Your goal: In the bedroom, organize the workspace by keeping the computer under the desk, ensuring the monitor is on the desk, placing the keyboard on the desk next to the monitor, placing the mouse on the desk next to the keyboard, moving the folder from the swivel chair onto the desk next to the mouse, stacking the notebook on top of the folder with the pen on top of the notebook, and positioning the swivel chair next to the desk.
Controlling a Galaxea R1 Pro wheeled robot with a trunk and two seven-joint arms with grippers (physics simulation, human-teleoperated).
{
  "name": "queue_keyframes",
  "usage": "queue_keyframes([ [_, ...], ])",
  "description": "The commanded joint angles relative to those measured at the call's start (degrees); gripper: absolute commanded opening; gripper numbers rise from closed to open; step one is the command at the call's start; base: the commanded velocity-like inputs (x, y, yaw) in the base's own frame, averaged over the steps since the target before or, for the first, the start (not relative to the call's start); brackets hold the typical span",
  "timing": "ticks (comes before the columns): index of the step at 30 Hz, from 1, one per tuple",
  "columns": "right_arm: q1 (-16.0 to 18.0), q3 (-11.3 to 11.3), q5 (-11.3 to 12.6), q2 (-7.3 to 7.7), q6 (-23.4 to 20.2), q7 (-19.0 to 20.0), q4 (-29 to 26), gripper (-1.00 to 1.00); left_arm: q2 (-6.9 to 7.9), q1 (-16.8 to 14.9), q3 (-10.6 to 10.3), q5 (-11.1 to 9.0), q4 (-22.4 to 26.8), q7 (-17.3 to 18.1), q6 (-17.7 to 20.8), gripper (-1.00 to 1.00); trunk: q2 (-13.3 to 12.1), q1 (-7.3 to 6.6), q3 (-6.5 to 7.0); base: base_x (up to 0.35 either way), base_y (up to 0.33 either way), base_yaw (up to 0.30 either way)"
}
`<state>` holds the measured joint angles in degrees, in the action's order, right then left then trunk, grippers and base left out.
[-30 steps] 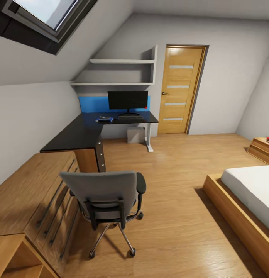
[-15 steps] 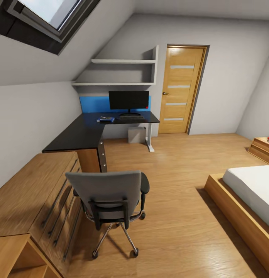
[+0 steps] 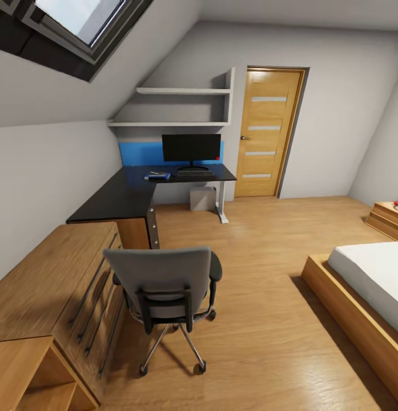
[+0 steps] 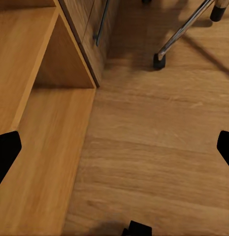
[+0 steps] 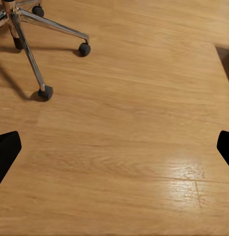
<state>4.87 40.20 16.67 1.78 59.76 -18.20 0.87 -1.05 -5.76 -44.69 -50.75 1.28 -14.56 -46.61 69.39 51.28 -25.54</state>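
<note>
The grey swivel chair (image 3: 164, 279) stands on the wood floor with its back to me, beside the wooden drawer chest and well short of the black L-shaped desk (image 3: 116, 197). At the desk's far end stands the monitor (image 3: 191, 147), with the keyboard (image 3: 193, 172) in front of it. The blue folder (image 3: 157, 177) lies left of the keyboard; what lies on it is too small to tell. The computer (image 3: 202, 198) sits under the desk. My left gripper (image 4: 114, 150) and right gripper (image 5: 114, 146) hang open over the floor near the chair's casters (image 4: 158, 60) (image 5: 45, 92), holding nothing.
A light wooden drawer chest (image 3: 47, 285) runs along the left wall, with an open shelf unit (image 4: 50, 98) at its near end. A bed (image 3: 364, 285) fills the right side and a nightstand (image 3: 387, 220) stands beyond it. A door (image 3: 267, 131) is right of the desk.
The whole picture has slid slightly to the right, so the camera has moved. The chair and desk things have not shifted against each other.
</note>
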Motion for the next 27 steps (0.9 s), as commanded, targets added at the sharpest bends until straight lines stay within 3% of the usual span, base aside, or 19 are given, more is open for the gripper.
queue_keyframes([
  [1,0.05,0.50,0.38,-0.02,0.19,-0.14,0.09,1.00,0.00,-0.03,-0.48,0.03,0.02,-0.56,-0.06,1.00,0.04,-0.02,-0.06,-0.238,0.002,0.000],
  [27,0.05,0.54,0.44,-0.10,0.21,-0.16,0.09,1.00,0.00,0.00,-0.48,0.03,-0.01,-0.56,-0.06,1.00,0.04,-0.02,-0.06,-0.061,0.000,0.017],
])
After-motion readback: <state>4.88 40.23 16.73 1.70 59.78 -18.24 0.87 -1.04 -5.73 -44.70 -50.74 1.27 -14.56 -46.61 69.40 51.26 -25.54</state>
